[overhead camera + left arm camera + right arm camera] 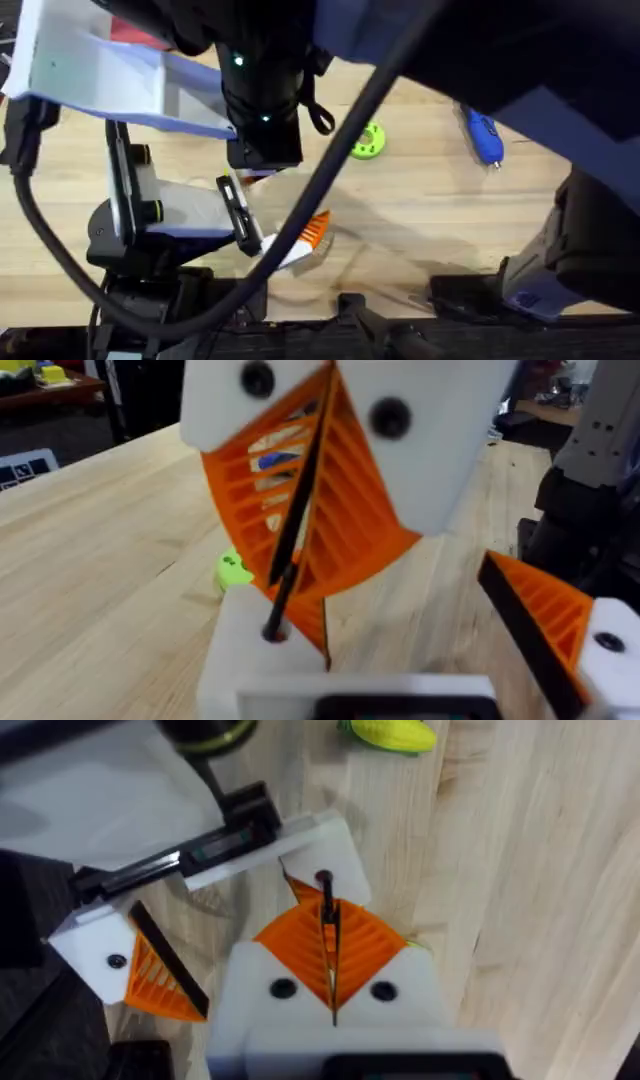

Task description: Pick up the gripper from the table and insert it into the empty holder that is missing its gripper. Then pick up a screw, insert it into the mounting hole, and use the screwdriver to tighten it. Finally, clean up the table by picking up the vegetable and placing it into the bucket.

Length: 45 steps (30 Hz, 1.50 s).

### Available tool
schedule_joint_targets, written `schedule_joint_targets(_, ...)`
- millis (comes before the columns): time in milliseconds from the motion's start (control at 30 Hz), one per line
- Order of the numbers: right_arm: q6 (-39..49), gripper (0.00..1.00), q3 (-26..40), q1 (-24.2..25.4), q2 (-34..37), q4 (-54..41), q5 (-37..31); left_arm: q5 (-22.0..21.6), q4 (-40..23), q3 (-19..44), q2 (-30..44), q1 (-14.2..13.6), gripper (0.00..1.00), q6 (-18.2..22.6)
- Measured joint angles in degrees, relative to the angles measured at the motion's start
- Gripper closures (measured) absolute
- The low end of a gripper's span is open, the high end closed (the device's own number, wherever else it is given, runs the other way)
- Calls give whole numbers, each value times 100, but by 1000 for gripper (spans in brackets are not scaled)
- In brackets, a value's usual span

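My right gripper (330,955) (322,480) is shut on a thin black rod (327,915) (300,510). The rod's tip sits at a hole in the white holder (325,845) (250,660), which is one finger of my left gripper (400,635) (262,215). An orange pad (297,892) shows against the holder beside the hole. The left gripper is open, its other finger carrying an orange pad (540,615) (150,975). The blue screwdriver (483,135) lies on the table at the far right. The yellow-green vegetable (392,733) lies beyond the holder. The bucket is out of view.
A round green disc (367,141) lies mid-table. The right arm passes dark and large under the overhead camera, with a black cable (330,170) slanting across. A white and blue sheet (100,70) covers the far left. Bare wood spreads to the right.
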<state>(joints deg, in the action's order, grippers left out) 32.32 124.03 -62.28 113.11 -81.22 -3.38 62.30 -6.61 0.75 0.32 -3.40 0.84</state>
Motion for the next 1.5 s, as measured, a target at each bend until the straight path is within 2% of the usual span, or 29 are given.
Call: schedule_joint_targets(1500,-367,995,7,-67,-1,314,239,4,-2,0,-1,0,51,-42)
